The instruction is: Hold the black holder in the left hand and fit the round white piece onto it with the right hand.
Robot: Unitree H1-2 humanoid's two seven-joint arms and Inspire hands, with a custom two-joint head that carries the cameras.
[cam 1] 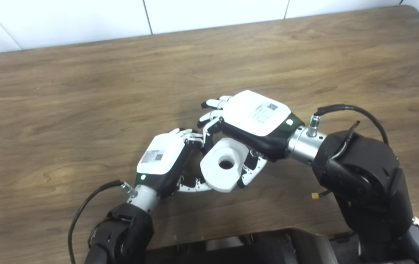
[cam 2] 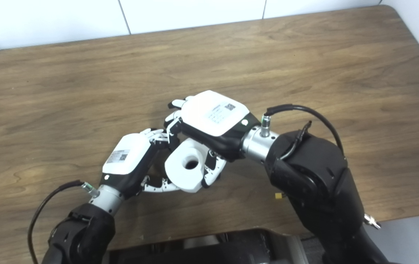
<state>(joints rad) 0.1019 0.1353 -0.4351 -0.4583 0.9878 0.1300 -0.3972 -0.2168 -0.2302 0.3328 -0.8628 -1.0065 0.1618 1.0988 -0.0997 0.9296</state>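
The round white piece (cam 1: 224, 165), with a hole in its middle, is held just above the table between both hands. My right hand (cam 1: 253, 121) is shut on it, fingers over its top and thumb (cam 1: 253, 170) along its right side. My left hand (cam 1: 165, 159) meets it from the left, fingers (cam 1: 189, 136) curled at its upper edge and thumb (cam 1: 195, 187) reaching under it. The black holder is almost wholly hidden behind the white piece and my left palm; my left hand appears closed on it. The same shows in the right eye view, with the white piece (cam 2: 185, 165) between the hands.
The brown wooden table (cam 1: 84, 91) carries nothing else in view. A white tiled wall (cam 1: 66, 18) runs along its far edge. The table's right edge (cam 2: 415, 44) lies near the right arm (cam 1: 363, 172). The robot's dark body (cam 1: 250, 245) fills the bottom edge.
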